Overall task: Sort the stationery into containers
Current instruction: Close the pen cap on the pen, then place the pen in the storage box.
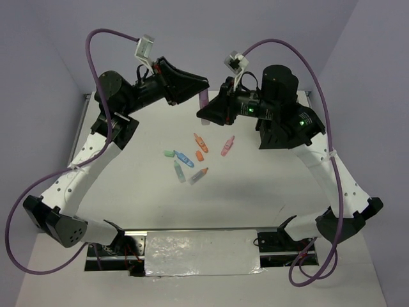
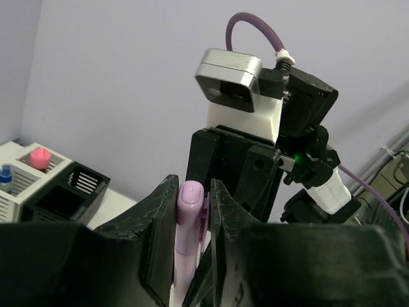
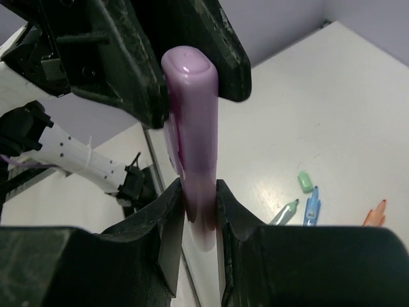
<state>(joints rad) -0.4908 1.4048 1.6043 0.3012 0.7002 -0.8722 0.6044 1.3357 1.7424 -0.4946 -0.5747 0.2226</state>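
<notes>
A purple marker (image 1: 204, 100) hangs above the far middle of the table, held at both ends. My left gripper (image 1: 202, 86) is shut on its capped end (image 2: 190, 208). My right gripper (image 1: 206, 114) is shut on the other end (image 3: 198, 192). Left wrist view: the marker stands upright between the jaws of my left gripper (image 2: 195, 199). Right wrist view: it rises from my right gripper (image 3: 199, 199) up into the left fingers (image 3: 223, 57). The black slatted organiser (image 2: 67, 192) and the white mesh tray (image 2: 22, 192) show at the left of the left wrist view.
Loose stationery lies mid-table: an orange cap, an orange marker, a pink one (image 1: 227, 146), a green cap (image 1: 169, 153), a blue marker (image 1: 185, 159), and two greyish ones (image 1: 179, 171) (image 1: 199, 176). The tray holds a pink item (image 2: 39, 157) and a blue-capped bottle (image 2: 6, 174).
</notes>
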